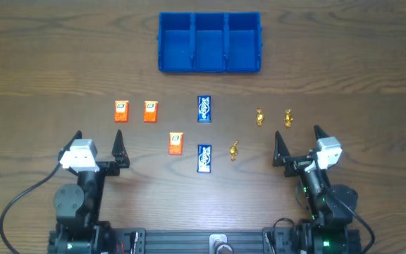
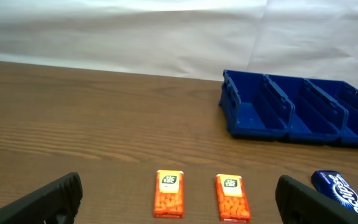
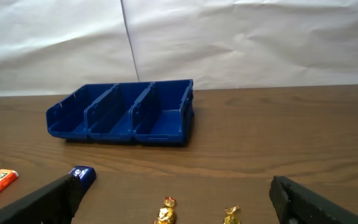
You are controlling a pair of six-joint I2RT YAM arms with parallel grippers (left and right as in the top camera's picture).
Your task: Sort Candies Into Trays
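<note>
A blue tray with three compartments stands at the back middle of the table, also in the left wrist view and right wrist view. Three orange candy boxes lie left of centre; two show in the left wrist view. Two blue packs lie in the middle. Three gold-wrapped candies lie to the right. My left gripper and right gripper stand open near the front, each holding nothing.
The wooden table is bare around the tray and at both sides. A white backdrop stands behind the table's far edge. Black cables run by the left arm's base.
</note>
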